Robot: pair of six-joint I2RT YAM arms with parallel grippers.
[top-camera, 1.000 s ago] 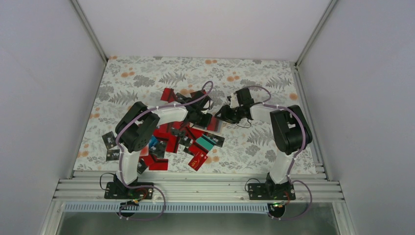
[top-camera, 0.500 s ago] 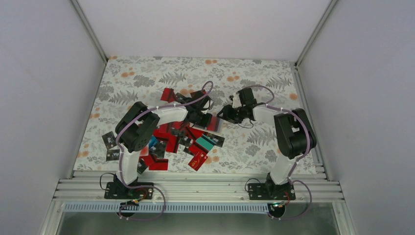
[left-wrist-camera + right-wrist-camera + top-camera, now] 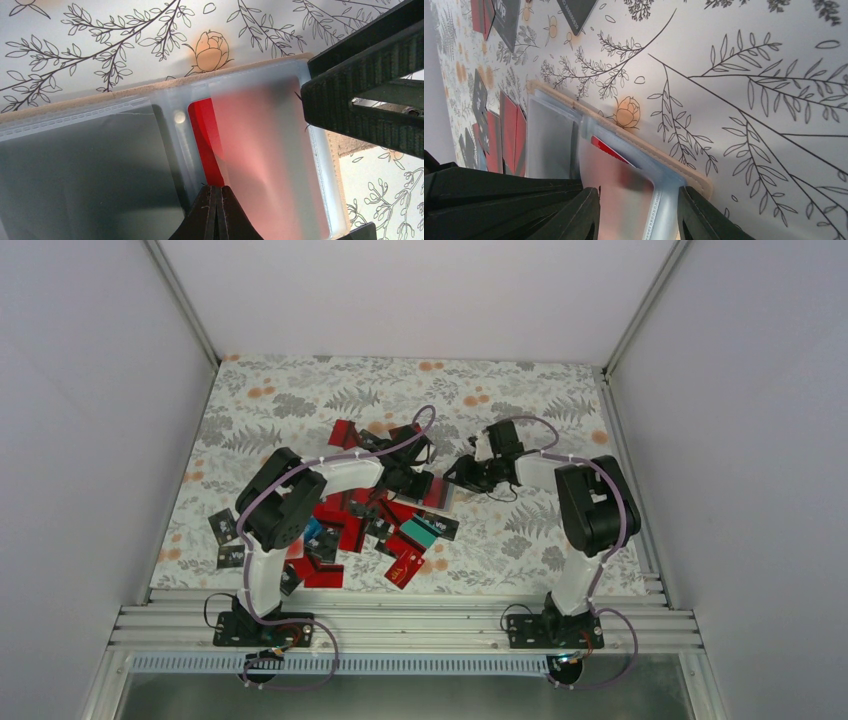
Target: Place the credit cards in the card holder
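The card holder (image 3: 125,92) lies open on the floral cloth, tan edge at the back and clear sleeves facing up. A red credit card (image 3: 202,135) sits mostly inside the right sleeve, with a bare strip still outside it. My left gripper (image 3: 217,200) is shut, and that strip runs into its tip. My right gripper (image 3: 639,220) stands open over the holder's corner (image 3: 684,172), one finger on the sleeve and one at the tan edge. In the top view both grippers (image 3: 428,483) (image 3: 458,475) meet at the holder (image 3: 438,494). Several loose credit cards (image 3: 350,525) lie nearby.
The pile of red, black and teal cards spreads under the left arm, including a teal card (image 3: 422,530) and a red one (image 3: 403,568). Two black cards (image 3: 222,527) lie at the left. White walls enclose the cloth. Black cards (image 3: 506,17) show beyond the holder.
The right arm's elbow swung slightly outward and came back. Both grippers stay at the card holder, and the left arm has not moved.
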